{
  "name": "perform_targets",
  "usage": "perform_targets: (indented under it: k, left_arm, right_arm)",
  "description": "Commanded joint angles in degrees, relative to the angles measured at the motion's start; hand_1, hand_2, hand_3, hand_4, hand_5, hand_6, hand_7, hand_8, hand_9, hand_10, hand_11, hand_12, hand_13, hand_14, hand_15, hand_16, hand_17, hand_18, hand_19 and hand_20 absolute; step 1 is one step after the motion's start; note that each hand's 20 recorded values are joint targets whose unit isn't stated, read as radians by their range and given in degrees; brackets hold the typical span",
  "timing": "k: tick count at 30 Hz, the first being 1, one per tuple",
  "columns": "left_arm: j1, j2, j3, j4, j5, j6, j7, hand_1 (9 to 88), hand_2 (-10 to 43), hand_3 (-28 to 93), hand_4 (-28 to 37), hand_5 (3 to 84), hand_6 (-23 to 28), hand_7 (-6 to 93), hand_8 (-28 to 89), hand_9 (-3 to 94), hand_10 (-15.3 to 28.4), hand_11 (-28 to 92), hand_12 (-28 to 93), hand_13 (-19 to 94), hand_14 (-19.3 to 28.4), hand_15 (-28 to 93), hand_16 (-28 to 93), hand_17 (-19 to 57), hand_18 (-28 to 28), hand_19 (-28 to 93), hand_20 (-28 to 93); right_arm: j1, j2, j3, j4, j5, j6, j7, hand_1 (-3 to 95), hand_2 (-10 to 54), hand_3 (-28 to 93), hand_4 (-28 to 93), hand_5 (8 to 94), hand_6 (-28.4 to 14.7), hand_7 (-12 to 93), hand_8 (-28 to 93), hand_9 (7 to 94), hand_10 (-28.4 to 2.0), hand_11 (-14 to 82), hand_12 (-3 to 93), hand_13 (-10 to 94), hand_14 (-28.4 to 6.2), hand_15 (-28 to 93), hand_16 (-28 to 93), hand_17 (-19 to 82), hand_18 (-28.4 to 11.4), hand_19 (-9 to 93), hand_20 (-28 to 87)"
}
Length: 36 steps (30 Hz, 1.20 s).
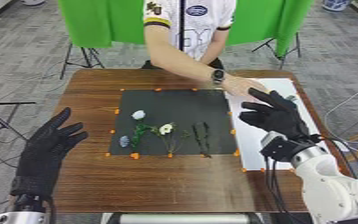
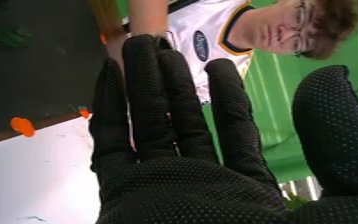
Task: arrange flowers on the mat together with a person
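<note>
- Right robot hand (image 1: 273, 116): open and empty, above the white sheet (image 1: 250, 152), fingers pointed towards the person's side.
- In the right wrist view I read the right robot hand (image 2: 184, 182) as open too: fingers straight up, thumb well apart from them.
- Left robot hand (image 1: 47, 152): open, fingers spread, over the left side of the brown table (image 1: 171, 187), left of the mat.
- Dark mat (image 1: 180, 105): lies between my two robot hands, with orange markers (image 1: 135, 156) around its border.
- Flowers on the mat, going from the left robot hand towards the right one: pale blue bloom (image 1: 125, 141) nearest the left; whitish bloom (image 1: 139, 114) farther from me; green stem (image 1: 140, 133) just beside them; white flower (image 1: 166, 129) with its thin stalk towards me; dark green stems (image 1: 201, 137) nearest the right robot hand.
- Small green item (image 1: 291, 98): on the white sheet, just beyond the right robot hand. Too small for me to identify.
- Person's hand (image 1: 242, 86): reaches in from across the table, just beyond the right robot hand's fingertips, over the far end of the sheet. I cannot tell whether it holds anything.
</note>
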Motion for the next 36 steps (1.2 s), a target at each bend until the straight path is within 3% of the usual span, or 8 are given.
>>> perform_targets:
  k: [1, 7, 18, 21, 29, 31, 36]
  left_arm:
    - [-0.2, 0.09, 0.51, 0.35, 0.05, 0.07, -0.60, 19.5, 2.9, 79, -28.3, 32.6, 5.3, 14.6, -11, 33.7, 19.0, 24, 11, 24, 27.0, 54, -9, -10.0, 22.5, 47, 15]
    - [-0.3, -0.14, 0.31, 0.27, 0.43, -0.34, -1.32, 19.4, 3.4, 78, -28.3, 32.7, 5.3, 14.7, -11, 33.6, 19.2, 24, 11, 24, 27.1, 54, -9, -10.0, 22.5, 47, 15]
    - [-0.1, -0.15, 0.58, 0.37, 0.23, 0.07, -0.75, 19.3, 3.5, 78, -28.3, 32.7, 5.4, 14.7, -11, 33.5, 18.9, 24, 11, 24, 27.2, 54, -9, -10.0, 22.5, 47, 15]
    - [-0.3, -0.72, 0.34, 0.31, 0.46, -0.37, -1.70, 19.3, 3.5, 79, -28.3, 32.7, 5.3, 14.6, -11, 33.6, 19.0, 24, 11, 24, 27.2, 54, -9, -10.0, 22.5, 47, 15]
    - [-0.4, -1.30, 0.49, 0.43, 0.59, -0.44, -2.18, 19.4, 3.5, 78, -28.3, 32.7, 5.3, 14.6, -11, 33.6, 19.1, 24, 11, 24, 27.1, 54, -9, -10.0, 22.5, 47, 14]
    - [-0.7, -1.79, 0.40, 0.46, 1.20, -0.98, -3.11, 19.5, 3.7, 78, -28.3, 32.7, 5.4, 14.5, -11, 33.6, 19.1, 24, 11, 24, 27.0, 54, -9, -10.0, 22.5, 47, 14]
    - [-0.7, -1.74, 0.62, 0.35, 1.26, -0.81, -2.66, 19.4, 3.7, 78, -28.3, 32.7, 5.4, 14.4, -11, 33.6, 19.2, 24, 11, 24, 27.1, 54, -9, -10.0, 22.5, 47, 14]
  right_arm:
    - [0.0, 0.3, 0.1, 0.1, 0.1, 0.0, 0.2, 25.7, 6.3, 71, -26, 48.3, -1.2, 13, -11, 50.7, -18.0, 19.5, 14.6, 43, -17.9, 53, 8, 13, -21.1, 62, 12]
    - [-0.5, 0.3, -0.2, 0.1, 0.5, 0.2, 0.3, 25.6, 6.4, 71, -26, 48.5, -1.3, 14, -11, 50.9, -18.0, 19.9, 14.6, 43, -17.9, 54, 8, 13, -21.0, 62, 12]
    - [-0.7, 1.2, -1.1, -0.1, -0.5, 2.1, -1.4, 25.7, 6.6, 71, -26, 49.5, -1.5, 14, -12, 51.9, -17.9, 20.4, 14.5, 44, -17.7, 55, 8, 14, -20.9, 63, 13]
    - [-1.2, 0.8, -1.0, -0.2, -0.3, 2.3, -1.2, 25.7, 6.7, 71, -26, 49.6, -1.6, 14, -12, 52.0, -17.9, 20.5, 14.6, 44, -17.7, 55, 7, 14, -20.9, 63, 13]
    - [-1.7, 0.5, -1.0, -0.2, -0.7, 2.3, -0.7, 25.8, 6.9, 71, -26, 49.9, -1.6, 14, -12, 52.0, -17.9, 20.5, 14.5, 44, -17.7, 55, 7, 14, -20.8, 63, 13]
    - [-1.9, 0.4, -0.8, -0.2, -0.8, 2.1, -0.8, 25.8, 6.9, 71, -26, 49.8, -1.6, 14, -12, 52.0, -17.9, 20.5, 14.4, 44, -17.7, 55, 7, 14, -20.8, 63, 13]
    - [-1.8, 0.2, -0.9, -0.2, -1.0, 1.9, -0.6, 25.8, 6.9, 71, -26, 49.9, -1.6, 14, -12, 52.0, -17.9, 20.5, 14.4, 44, -17.7, 55, 7, 14, -20.8, 63, 12]
